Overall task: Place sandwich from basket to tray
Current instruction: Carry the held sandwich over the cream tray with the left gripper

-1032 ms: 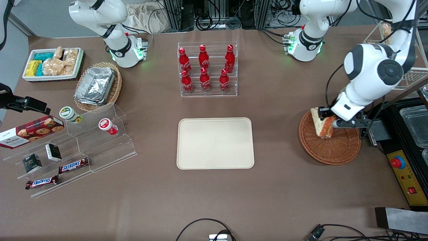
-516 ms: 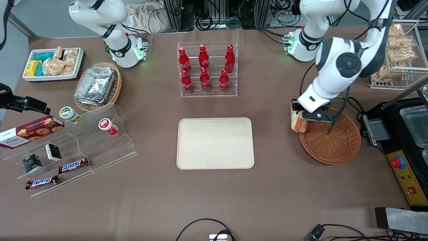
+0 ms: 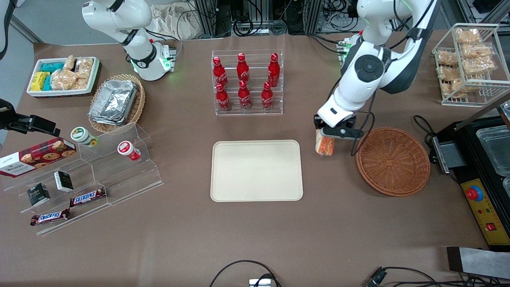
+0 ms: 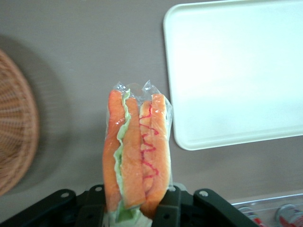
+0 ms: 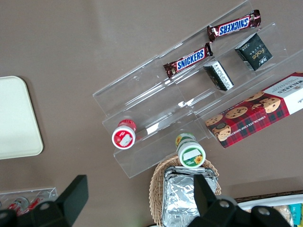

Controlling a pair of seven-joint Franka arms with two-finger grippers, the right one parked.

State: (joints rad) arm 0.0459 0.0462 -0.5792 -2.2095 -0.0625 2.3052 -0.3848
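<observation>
Gripper [image 3: 325, 137] clamped on sandwich [image 3: 324, 146], held in air above table between tray [image 3: 256, 170] and basket [image 3: 393, 160]. Wrist view alone shows green and orange filling [image 4: 137, 161], fingers [image 4: 166, 208] pressing wrap.

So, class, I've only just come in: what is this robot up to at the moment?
The left arm's gripper is shut on the wrapped sandwich, holding it in the air above the bare table between the wicker basket and the cream tray. The basket has nothing in it, and the tray holds nothing yet, so the sandwich is partway through its trip. In the wrist view the sandwich hangs with its orange and green filling showing.
</observation>
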